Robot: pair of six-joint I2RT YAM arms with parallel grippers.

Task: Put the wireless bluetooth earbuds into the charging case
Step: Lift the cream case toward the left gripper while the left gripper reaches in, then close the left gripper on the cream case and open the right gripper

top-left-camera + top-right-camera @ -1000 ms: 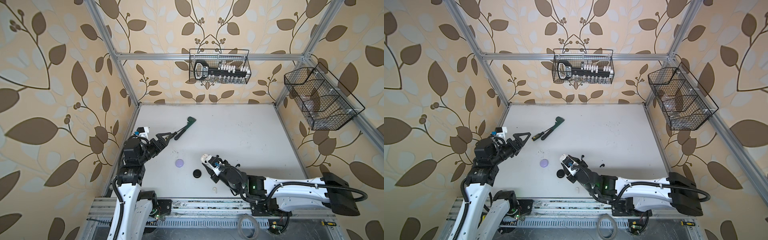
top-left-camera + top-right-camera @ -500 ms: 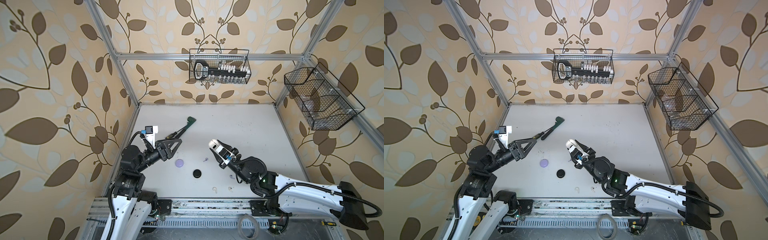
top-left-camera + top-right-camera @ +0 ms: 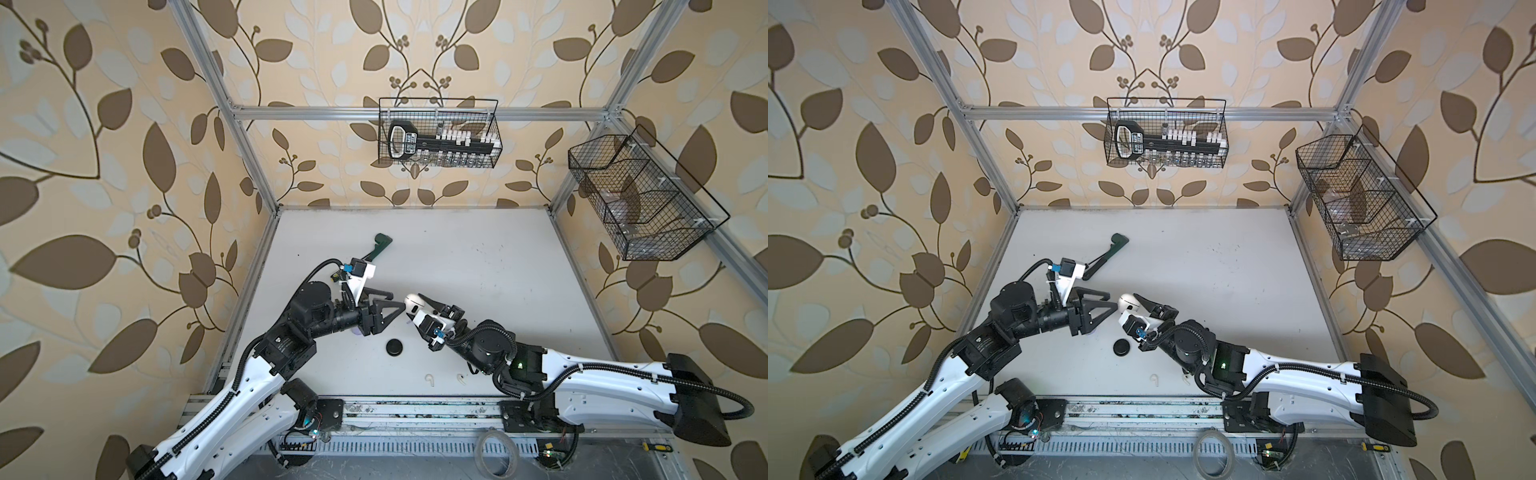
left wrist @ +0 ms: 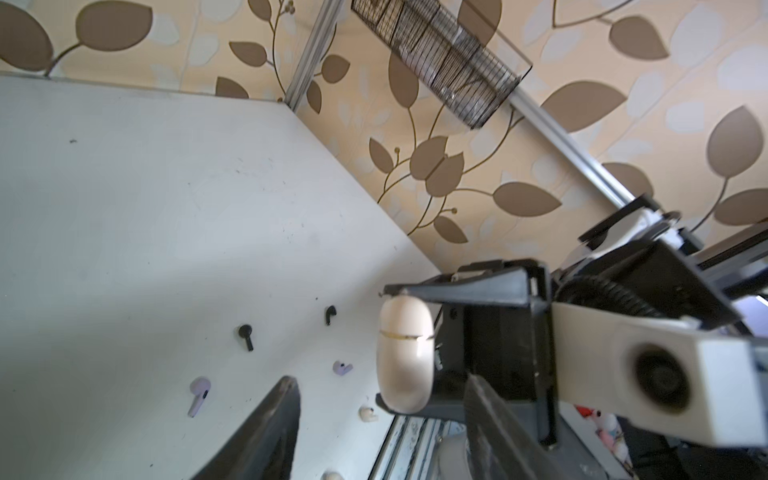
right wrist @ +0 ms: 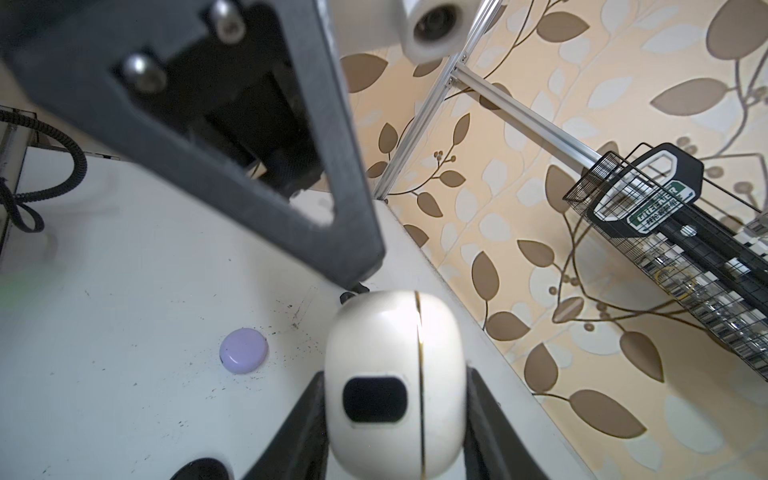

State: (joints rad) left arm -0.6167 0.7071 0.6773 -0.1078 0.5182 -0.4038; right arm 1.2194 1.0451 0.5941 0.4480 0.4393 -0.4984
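**Right pincer grips the closed cream case; six earbuds lie loose on the desk**

The right pincer is clamped on the smooth, rounded cream-white charging case. One finger presses each flank, and the case is held in the air above the desk with its lid seam closed. The left pincer faces it with jaws parted and nothing between them. One black fingertip sits just beside the case's end; whether it touches cannot be told.

There are three cases in all. Besides the held one, a flat round lavender case and a flat round black case lie on the white desk below the pincers.

Six tiny stemmed plastic earbuds lie loose on the desk, none in a case. Two are black earbuds and two are lavender earbuds. The two cream-white earbuds lie near the front edge, beside the right arm.

Farther out, one dark green long-handled tool lies toward the back left. Two black wire baskets hang on the walls, a back basket and a side basket.
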